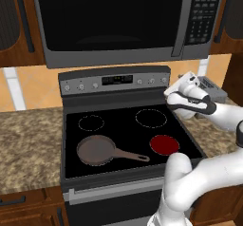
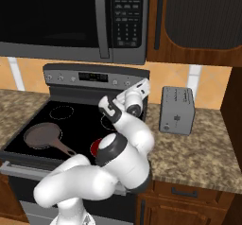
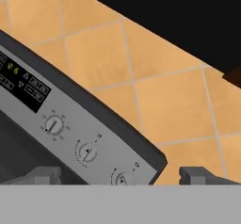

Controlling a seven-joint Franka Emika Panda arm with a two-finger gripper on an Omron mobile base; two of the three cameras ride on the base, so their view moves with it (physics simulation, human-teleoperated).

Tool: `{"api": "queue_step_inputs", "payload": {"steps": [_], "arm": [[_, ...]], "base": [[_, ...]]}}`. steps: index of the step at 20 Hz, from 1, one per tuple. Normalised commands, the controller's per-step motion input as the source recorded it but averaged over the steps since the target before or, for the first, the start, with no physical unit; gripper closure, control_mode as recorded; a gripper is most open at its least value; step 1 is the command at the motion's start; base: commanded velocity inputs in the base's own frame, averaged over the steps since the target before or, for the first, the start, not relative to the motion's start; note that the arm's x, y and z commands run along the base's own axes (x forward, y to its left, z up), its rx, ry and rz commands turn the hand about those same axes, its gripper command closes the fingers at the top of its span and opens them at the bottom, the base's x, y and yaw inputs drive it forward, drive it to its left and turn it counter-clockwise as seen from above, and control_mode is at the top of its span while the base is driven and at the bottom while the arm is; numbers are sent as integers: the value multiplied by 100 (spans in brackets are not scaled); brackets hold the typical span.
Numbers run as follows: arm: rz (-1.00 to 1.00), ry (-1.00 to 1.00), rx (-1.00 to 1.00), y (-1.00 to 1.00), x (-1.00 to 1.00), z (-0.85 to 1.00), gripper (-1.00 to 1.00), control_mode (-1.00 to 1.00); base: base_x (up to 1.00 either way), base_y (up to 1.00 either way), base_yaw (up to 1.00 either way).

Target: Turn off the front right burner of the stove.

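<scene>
still glowing red, the front right burner [image 1: 164,145], so not off yet. sitting low on the black glass of the stove [image 1: 128,139], down below and nearer the robot than the pincer [image 3: 120,176]. pincer up by the right end of the grey back panel [image 1: 114,80], wide open, holding nothing. in the hand view, two dark fingertips [image 3: 44,175] far apart, with three small knobs just ahead: one knob [image 3: 53,125] farthest off, a middle knob [image 3: 87,152], and the nearest knob [image 3: 121,179] right between the tips. none touched yet. orange wall tiles [image 3: 164,100] beyond. a brown pan [image 1: 97,150] on the other front zone, well away. left to do: pick the right knob, close on it, twist it, red gone. hard to tell which knob goes with that burner.
</scene>
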Motion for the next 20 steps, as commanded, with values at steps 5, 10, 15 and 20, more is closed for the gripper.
{"api": "queue_step_inputs", "payload": {"steps": [5, 10, 15, 20], "arm": [[3, 0, -10, -2, 10, -27, -100, -100], [8, 0, -10, -24, 23, -18, -100, -100], [5, -1, -8, -27, 39, -7, -100, -100], [2, 0, -4, -16, 44, -3, -100, -100]], "base": [[0, 0, 0], [0, 0, 0], [0, 0, 0], [0, 0, 0]]}}
